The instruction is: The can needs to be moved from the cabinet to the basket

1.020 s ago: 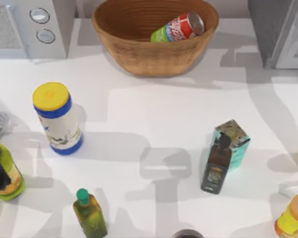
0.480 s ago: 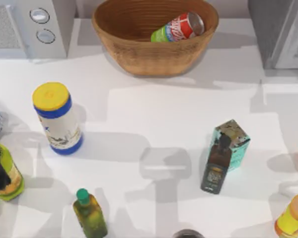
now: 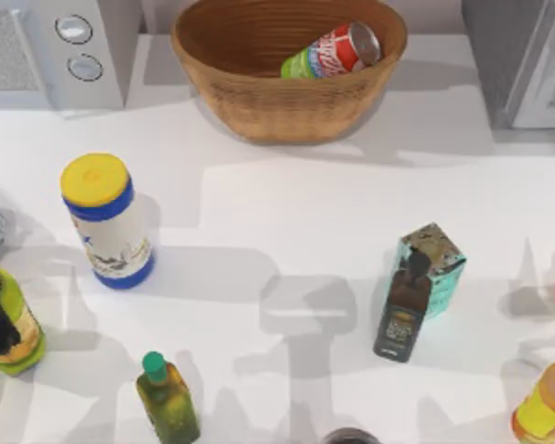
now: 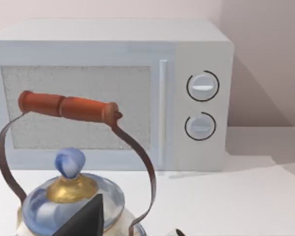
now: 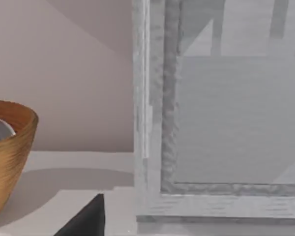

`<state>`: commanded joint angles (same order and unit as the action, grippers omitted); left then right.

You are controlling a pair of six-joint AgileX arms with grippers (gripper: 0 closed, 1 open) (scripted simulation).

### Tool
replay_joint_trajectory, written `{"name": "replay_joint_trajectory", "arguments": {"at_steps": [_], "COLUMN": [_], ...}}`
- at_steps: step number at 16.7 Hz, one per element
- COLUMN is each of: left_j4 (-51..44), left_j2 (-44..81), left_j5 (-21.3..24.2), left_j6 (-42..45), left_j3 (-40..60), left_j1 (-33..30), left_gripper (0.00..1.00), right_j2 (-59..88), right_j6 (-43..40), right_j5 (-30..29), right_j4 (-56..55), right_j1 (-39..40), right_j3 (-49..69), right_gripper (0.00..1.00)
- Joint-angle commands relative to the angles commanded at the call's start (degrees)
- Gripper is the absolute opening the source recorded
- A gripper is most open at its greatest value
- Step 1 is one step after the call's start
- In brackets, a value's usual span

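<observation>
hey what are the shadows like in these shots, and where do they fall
Top view: blocky grey arm shadows cross the white table, darkest left of the teal carton; the basket shades the table beneath its rim. Left wrist view: the microwave throws a slanted shadow on the wall. Right wrist view: soft shadow beside the cabinet, angular ones across its door.

Red can, brown woven basket

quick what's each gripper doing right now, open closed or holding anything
Left gripper: by the kettle, cannot tell.
Right gripper: near the cabinet, cannot tell.
</observation>
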<state>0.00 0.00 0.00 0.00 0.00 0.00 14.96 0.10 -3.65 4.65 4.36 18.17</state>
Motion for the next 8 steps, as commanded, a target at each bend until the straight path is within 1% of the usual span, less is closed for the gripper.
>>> {"name": "replay_joint_trajectory", "arguments": {"at_steps": [4,6,8], "left_j4": [0.0,0.0,0.0], "left_j2": [0.0,0.0,0.0], "left_j5": [0.0,0.0,0.0], "left_j6": [0.0,0.0,0.0], "left_j3": [0.0,0.0,0.0], "left_j1": [0.0,0.0,0.0], "left_gripper": [1.0,1.0,1.0], "right_j2": [-10.9,-13.9,-15.0], "right_j6": [0.0,-0.1,-0.1], "right_j5": [2.8,3.5,3.6], "right_j4": [-3.3,-4.3,-4.6], "right_j1": [-3.0,-4.0,-4.4], "right_j3": [-13.4,-17.0,-18.2], "right_gripper": [1.0,1.0,1.0]}}
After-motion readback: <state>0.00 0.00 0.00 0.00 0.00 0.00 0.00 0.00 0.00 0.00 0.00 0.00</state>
